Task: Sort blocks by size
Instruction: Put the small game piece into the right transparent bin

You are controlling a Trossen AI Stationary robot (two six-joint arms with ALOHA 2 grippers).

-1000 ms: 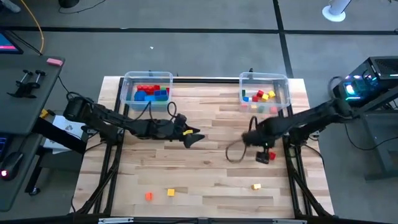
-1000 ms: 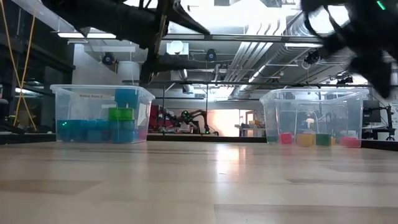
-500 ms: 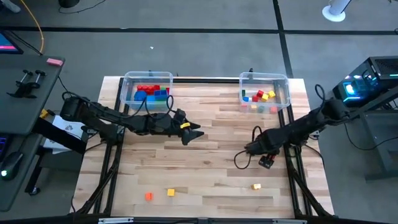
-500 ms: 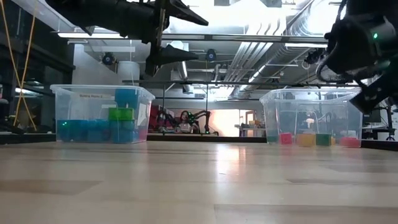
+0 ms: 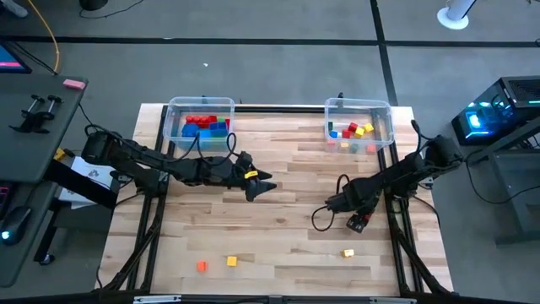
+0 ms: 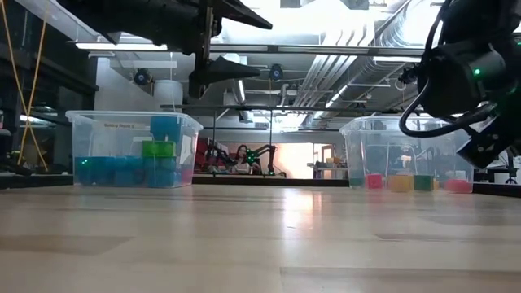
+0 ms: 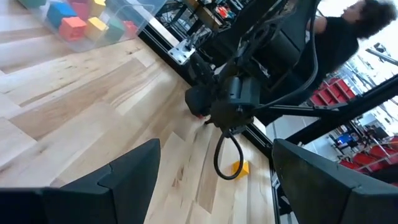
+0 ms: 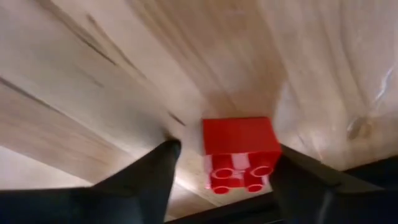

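Wide bare table [image 5: 287, 169] between arms; two bins [image 5: 200, 122] [image 5: 359, 127] block far edge; three small blocks [image 5: 231, 262] near front edge.

You get bright overhead light, glaring off the table [image 6: 269, 212] in the low view. The right wrist view is blurred; its red block [image 8: 241, 152] reads soft.

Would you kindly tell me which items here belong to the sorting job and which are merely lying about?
Job:
- red block between the right claw's fingers
- yellow block, near edge
- orange block and second yellow block
- left bin, right bin
- left claw, open, waiting

Lying about:
- pink item on the side desk
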